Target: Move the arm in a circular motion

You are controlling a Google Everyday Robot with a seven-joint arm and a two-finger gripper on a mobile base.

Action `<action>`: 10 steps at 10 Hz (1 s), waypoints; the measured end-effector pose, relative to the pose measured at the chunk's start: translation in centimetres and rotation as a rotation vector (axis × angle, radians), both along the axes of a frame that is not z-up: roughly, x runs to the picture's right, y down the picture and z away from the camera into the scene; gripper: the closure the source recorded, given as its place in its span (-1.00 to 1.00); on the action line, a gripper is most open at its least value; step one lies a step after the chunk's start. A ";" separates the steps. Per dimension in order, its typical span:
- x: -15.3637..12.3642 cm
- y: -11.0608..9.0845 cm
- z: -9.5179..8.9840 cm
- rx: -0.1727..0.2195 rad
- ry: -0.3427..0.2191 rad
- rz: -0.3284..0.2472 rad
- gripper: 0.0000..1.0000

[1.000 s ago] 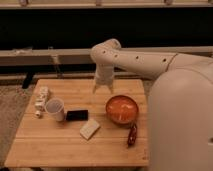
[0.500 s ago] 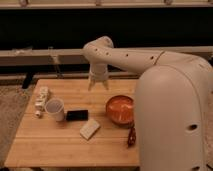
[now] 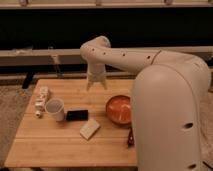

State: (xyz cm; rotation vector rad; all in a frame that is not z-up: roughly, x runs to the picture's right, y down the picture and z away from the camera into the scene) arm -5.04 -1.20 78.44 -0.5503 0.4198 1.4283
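One arm [image 3: 125, 57], one table [image 3: 50, 147], one cup [image 3: 55, 109], one bowl [image 3: 119, 109], one pale block [image 3: 90, 129].
The gripper [image 3: 96, 86] hangs above the table's far side, jaws spread apart, gripping nothing.

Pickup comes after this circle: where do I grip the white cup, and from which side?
Probably the rim of the white cup, from above: it stands upright, with the black phone close beside it. The gripper hangs over the far edge of the table.

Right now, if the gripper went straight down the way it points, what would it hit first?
Probably the wooden table near its far edge. The gripper points down above it, behind the white cup and orange bowl; depth is uncertain.
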 end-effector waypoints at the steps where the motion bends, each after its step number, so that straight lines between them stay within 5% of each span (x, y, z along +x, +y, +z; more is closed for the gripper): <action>1: -0.2 -0.1 0.0 0.001 -0.004 -0.005 -0.30; 10: -1.7 -0.2 -0.3 0.010 -0.014 -0.035 -0.30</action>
